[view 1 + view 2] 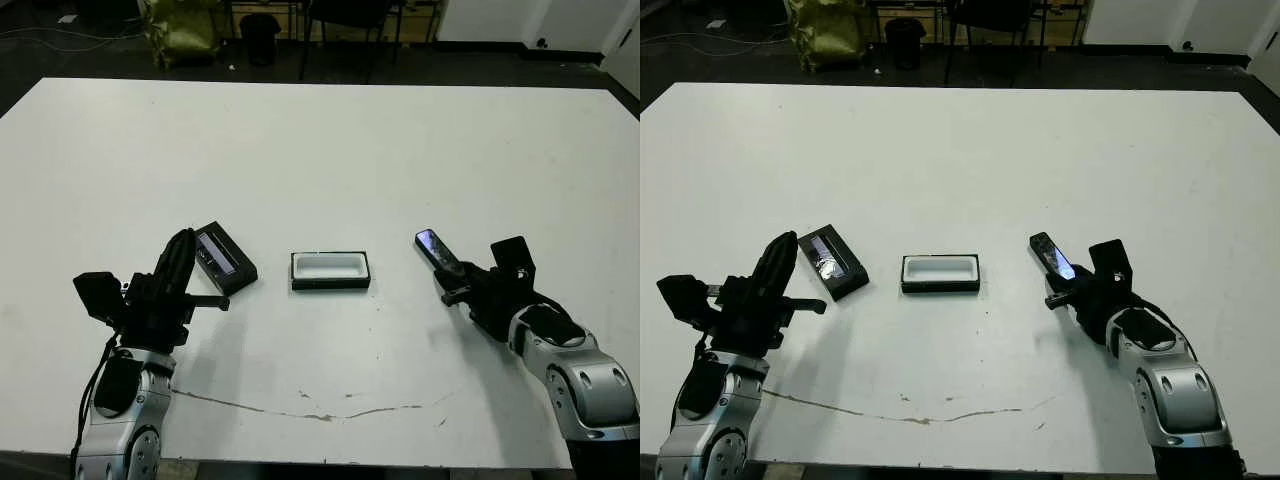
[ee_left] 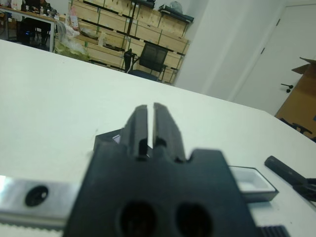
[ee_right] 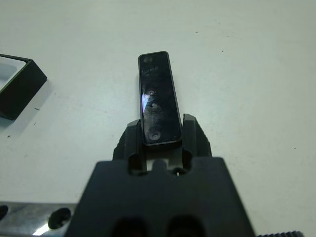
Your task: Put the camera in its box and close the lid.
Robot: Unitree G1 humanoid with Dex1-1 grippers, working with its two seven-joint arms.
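Note:
My right gripper (image 1: 455, 272) is shut on the camera (image 1: 437, 250), a slim black bar with a glossy bluish spot, which juts out past the fingers (image 3: 190, 133) a little above the table. The box (image 1: 330, 270), black with a white lining, lies open at the table's middle, to the left of the camera. Left of the box rests the lid (image 1: 224, 257), flat and black with a pale strip. Beside the lid's near left end my left gripper (image 1: 182, 250) hovers shut with nothing in it. In the left wrist view the lid (image 2: 106, 140) peeks out behind the fingers (image 2: 138, 126).
The white table (image 1: 320, 150) stretches wide behind the things. A thin crack-like line (image 1: 330, 413) runs across the near part of the table. Chairs and a yellow-green bag (image 1: 185, 30) stand on the dark floor beyond the far edge.

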